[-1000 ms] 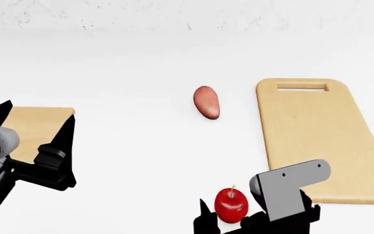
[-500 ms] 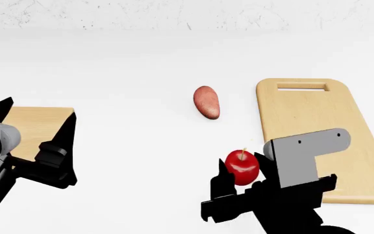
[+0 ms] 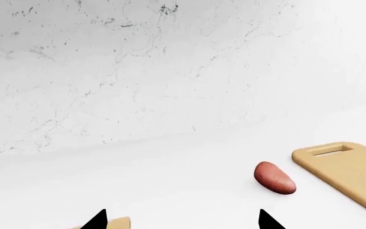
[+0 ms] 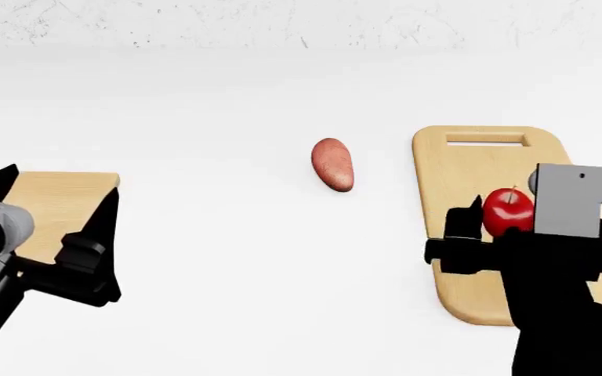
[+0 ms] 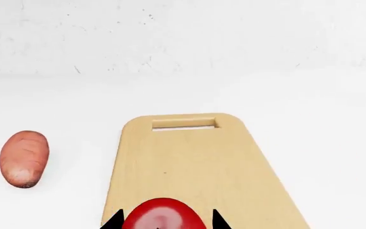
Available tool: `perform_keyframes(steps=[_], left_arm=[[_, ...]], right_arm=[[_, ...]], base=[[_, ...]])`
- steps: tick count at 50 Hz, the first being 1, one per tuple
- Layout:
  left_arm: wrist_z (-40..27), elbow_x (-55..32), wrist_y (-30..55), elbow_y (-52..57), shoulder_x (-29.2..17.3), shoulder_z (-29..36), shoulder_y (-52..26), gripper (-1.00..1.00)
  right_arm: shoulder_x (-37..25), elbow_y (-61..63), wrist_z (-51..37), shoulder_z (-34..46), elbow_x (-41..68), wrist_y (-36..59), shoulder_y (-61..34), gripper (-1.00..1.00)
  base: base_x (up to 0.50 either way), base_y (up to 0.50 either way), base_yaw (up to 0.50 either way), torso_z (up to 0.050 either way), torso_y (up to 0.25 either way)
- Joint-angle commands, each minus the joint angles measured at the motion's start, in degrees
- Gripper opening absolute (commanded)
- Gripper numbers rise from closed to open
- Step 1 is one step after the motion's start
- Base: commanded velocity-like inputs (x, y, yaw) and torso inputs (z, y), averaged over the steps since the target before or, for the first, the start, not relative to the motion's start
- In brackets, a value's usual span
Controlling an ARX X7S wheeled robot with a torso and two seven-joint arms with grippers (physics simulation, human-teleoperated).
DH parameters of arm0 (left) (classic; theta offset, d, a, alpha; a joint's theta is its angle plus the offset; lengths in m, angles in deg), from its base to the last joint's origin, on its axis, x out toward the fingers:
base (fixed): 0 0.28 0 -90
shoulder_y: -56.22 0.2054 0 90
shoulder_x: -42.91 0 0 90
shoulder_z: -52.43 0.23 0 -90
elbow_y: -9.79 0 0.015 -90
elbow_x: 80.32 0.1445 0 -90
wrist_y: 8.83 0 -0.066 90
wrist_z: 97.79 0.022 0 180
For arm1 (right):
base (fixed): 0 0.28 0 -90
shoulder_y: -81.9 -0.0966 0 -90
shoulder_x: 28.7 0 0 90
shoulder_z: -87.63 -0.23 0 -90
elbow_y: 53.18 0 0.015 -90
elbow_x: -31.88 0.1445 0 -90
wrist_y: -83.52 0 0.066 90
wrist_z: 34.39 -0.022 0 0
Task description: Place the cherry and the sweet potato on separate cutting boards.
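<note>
My right claw (image 4: 495, 213) clamped on the glossy red round cherry (image 4: 508, 211) above the long rounded light-wood cutting board (image 4: 479, 168), my left claw (image 4: 56, 205) spread empty, matte reddish-pink oval sweet potato (image 4: 332, 164) on the white table (image 4: 228, 102) between boards

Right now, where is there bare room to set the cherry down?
The long cutting board is bare from its slot handle down to the right gripper holding the cherry. The counter between the sweet potato and that board is also free.
</note>
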Motion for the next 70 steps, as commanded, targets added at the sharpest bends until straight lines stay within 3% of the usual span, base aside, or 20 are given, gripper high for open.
perform_keyframes(steps=[1,11,12,18,26,34,38,42,70], left_arm=[[-0.06,0.29,-0.63,-0.84,-0.08,0.22,0.44,1.00],[-0.19,0.29,-0.86,-1.11,-0.05,0.44,0.45,1.00],[-0.18,0.31,-0.90,-1.12,-0.04,0.51,0.47,1.00],[-0.20,0.21,-1.06,-1.23,-0.13,0.46,0.57,1.00],[-0.65,-0.32,-0.11,-1.91,0.49,0.77,-0.63,1.00],[-2.16,-7.39,11.87,-4.28,2.03,-0.68,-9.78,1.00],[-2.41,-6.22,11.49,-6.81,2.53,-0.15,-13.16,1.00],[-1.40,-6.63,13.53,-6.61,0.95,1.08,-16.02,1.00],[-3.91,-7.81,12.87,-7.24,1.54,-1.84,-12.38,1.00]], right_arm=[[0.47,-6.66,0.86,-0.45,-1.10,-2.53,0.27,-1.00],[-0.24,-4.97,1.38,-0.97,0.40,-0.06,0.52,-1.00],[-0.30,-4.84,1.30,-1.03,0.52,0.35,0.47,1.00],[-0.63,-4.46,0.92,-1.32,0.68,1.03,-0.41,1.00],[-2.26,5.56,-0.52,-1.05,2.00,6.56,-1.64,1.00],[-3.46,13.41,-1.09,-2.18,4.38,11.20,-3.99,1.00],[-5.67,15.42,0.77,2.84,4.24,14.60,-5.80,1.00],[-5.81,16.08,2.12,1.14,5.47,12.98,-5.90,1.00],[-5.59,17.64,3.47,-0.76,8.30,12.35,-4.12,1.00]], base=[[0.00,0.00,0.00,0.000,0.000],[0.00,0.00,0.00,0.000,0.000],[0.00,0.00,0.00,0.000,0.000],[0.00,0.00,0.00,0.000,0.000],[0.00,0.00,0.00,0.000,0.000],[0.00,0.00,0.00,0.000,0.000],[0.00,0.00,0.00,0.000,0.000],[0.00,0.00,0.00,0.000,0.000],[0.15,0.00,0.00,0.000,0.001]])
